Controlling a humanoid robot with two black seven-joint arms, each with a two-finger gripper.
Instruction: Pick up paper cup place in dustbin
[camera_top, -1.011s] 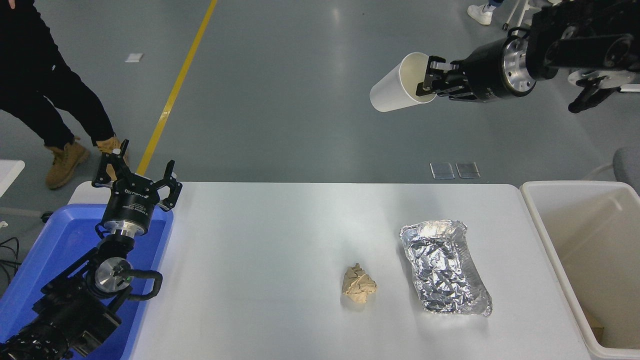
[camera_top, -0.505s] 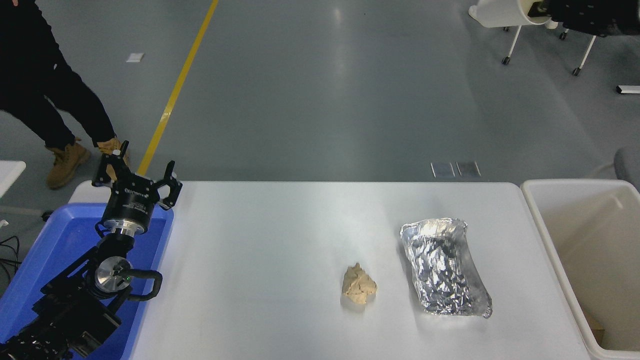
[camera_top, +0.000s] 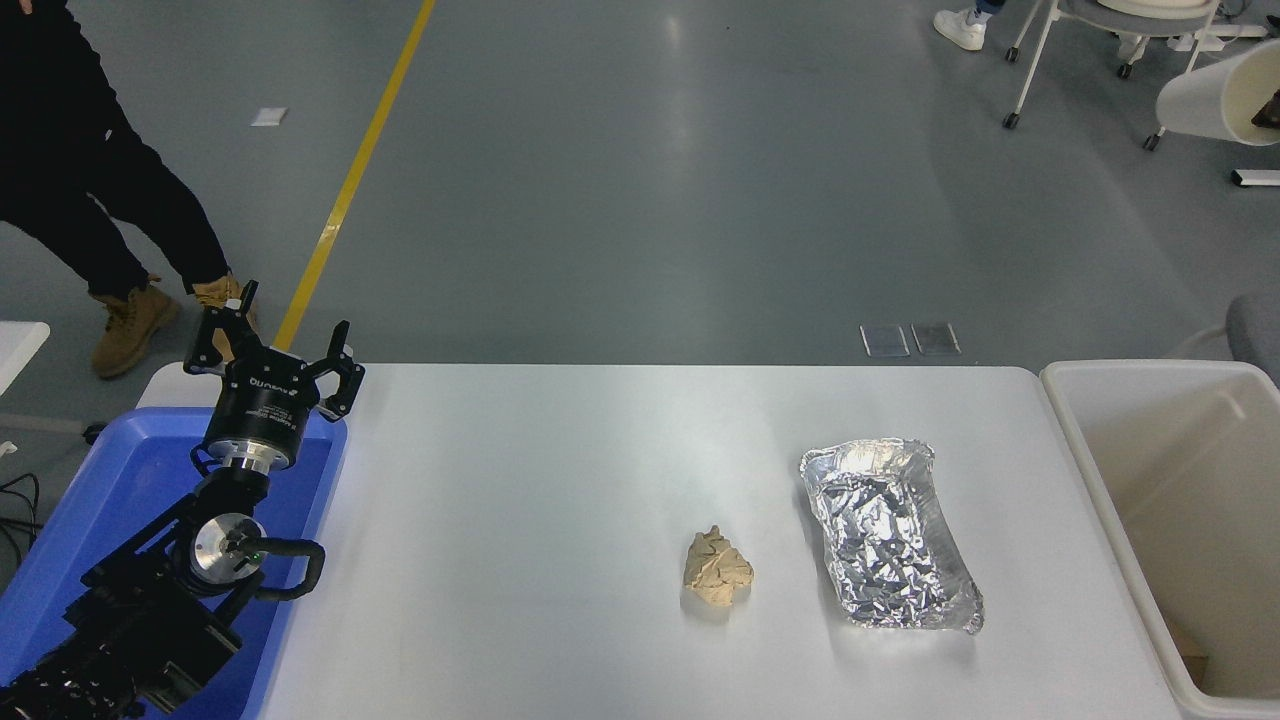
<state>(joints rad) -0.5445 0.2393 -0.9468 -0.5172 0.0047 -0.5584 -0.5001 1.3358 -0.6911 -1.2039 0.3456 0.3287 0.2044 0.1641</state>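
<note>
We see the paper cup (camera_top: 1215, 100) at the upper right edge, raised high above the floor and well apart from the counter (camera_top: 560, 500); it lies on its side, a plain white tapered body with its cream interior turned to the right, partly cut off by the frame. A dark sliver shows inside its mouth; we cannot tell how the right claw stands. The dustbin (camera_top: 1090, 480), a large off-white tub with a rounded rim, stands at the counter's right end. On the counter lie a crumpled tan paper ball (camera_top: 718, 568) and, just beside it, a silver foil tray (camera_top: 890, 535). The left claw (camera_top: 272, 362), its fingers spread, rests over a blue tub (camera_top: 100, 500) at lower left.
</note>
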